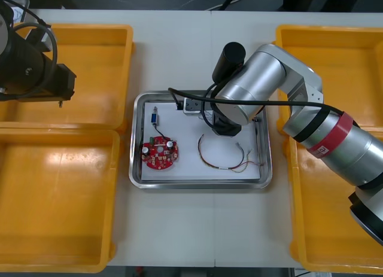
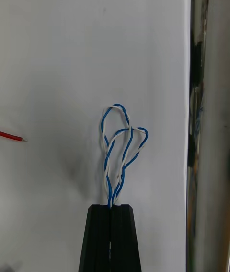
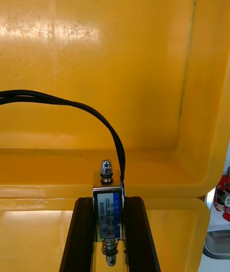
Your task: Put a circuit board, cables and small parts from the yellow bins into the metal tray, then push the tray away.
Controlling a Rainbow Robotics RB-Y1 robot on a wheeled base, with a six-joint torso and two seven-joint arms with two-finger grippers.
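Squarely inside the right end effector (image 2: 111, 207), the blue-and-white cable (image 2: 129, 130).

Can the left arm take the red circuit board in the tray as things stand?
Probably not yet: the left pincer is shut on a small metal part above a yellow bin. The circuit board lies uncovered, apart from the right pincer.
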